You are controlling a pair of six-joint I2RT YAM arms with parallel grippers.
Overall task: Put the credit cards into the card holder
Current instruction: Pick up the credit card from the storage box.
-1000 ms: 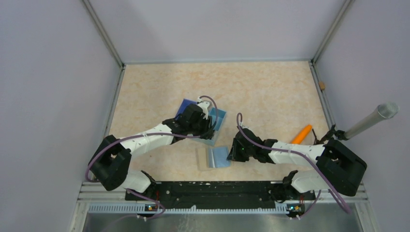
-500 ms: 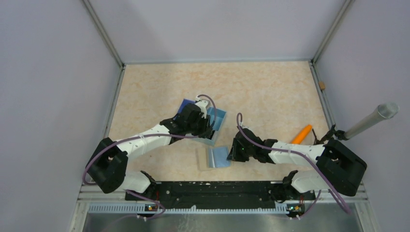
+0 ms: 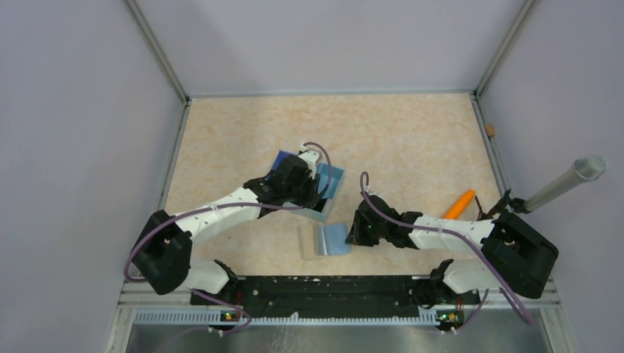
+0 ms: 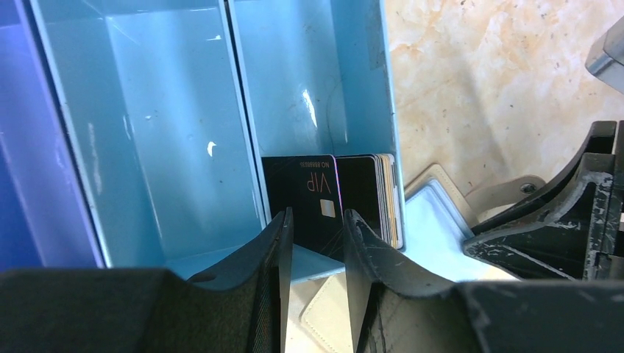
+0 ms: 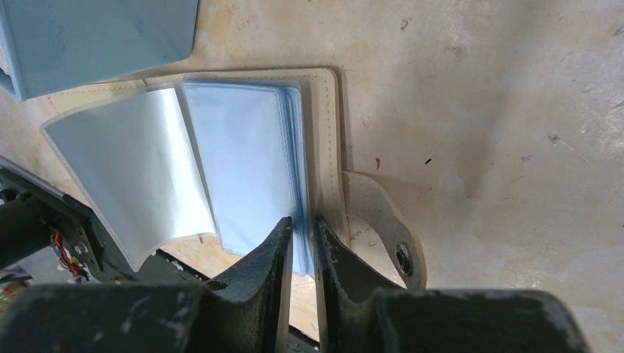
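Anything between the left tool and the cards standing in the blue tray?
Nothing visible. The stack of dark plastic cards stands on edge in the light-blue plastic tray's end compartment, straight beyond the left tool's parted fingers; only the tray's near wall sits close beside them.

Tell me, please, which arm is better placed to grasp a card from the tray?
Left. The left gripper hangs over the tray, jaws apart at the credit cards; the right gripper is clamped on the sleeves of the card holder.
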